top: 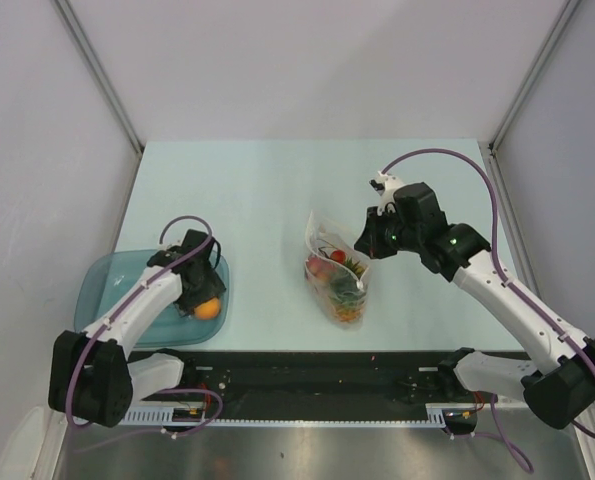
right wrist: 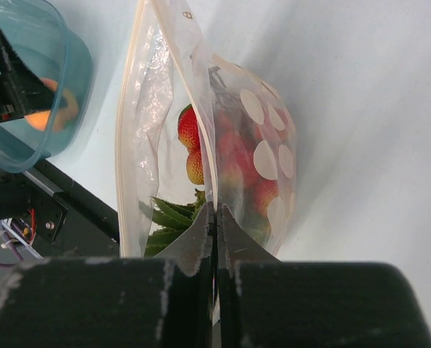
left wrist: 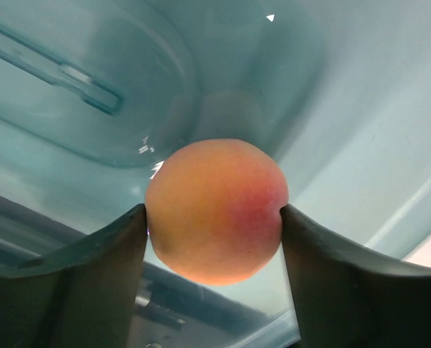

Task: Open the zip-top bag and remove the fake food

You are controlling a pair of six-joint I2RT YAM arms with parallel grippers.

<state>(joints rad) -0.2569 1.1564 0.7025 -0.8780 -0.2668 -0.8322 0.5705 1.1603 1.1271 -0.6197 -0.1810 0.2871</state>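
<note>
The clear dotted zip-top bag [top: 335,268] lies at the table's middle with its mouth open; it also shows in the right wrist view [right wrist: 262,156]. Inside are a red strawberry [right wrist: 189,130], green pineapple leaves [right wrist: 164,217] and other fake food. My right gripper [right wrist: 216,214] is shut on the bag's near rim wall, also seen from above [top: 365,243]. My left gripper [left wrist: 214,217] is opening around an orange-red toy peach [left wrist: 215,209] in the teal tray [left wrist: 92,87]. From above the left gripper [top: 203,296] and the peach [top: 208,308] are at the tray's right end.
The teal translucent tray [top: 112,285] sits at the table's front left, and its corner shows in the right wrist view [right wrist: 27,138]. A black rail [top: 307,365] runs along the near edge. Grey walls close in both sides.
</note>
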